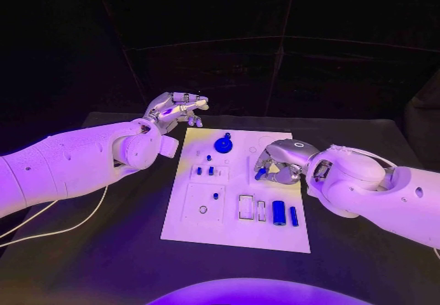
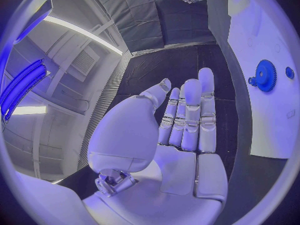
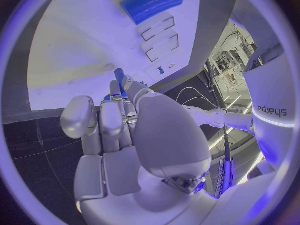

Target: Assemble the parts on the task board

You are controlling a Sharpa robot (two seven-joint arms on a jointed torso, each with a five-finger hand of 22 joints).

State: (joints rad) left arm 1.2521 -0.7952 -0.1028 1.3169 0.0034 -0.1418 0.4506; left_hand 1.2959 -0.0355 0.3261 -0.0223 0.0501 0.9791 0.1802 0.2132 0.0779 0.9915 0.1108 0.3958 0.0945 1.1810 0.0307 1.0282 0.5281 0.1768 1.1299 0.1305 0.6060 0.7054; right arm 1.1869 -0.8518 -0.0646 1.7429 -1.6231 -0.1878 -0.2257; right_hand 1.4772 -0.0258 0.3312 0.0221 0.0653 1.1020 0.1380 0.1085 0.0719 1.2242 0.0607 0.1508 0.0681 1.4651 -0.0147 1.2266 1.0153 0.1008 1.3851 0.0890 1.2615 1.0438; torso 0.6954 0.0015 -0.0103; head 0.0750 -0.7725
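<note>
Peg pinched in your right hand looks light, stiff, slippery, so hold mid-shaft; left hand hovers half-curled.

Violet light over scene; bright glare on board, dark background beyond table. Wrist views fisheye-bent at rims, near palms soft. Bright strips in left wrist view.
</note>
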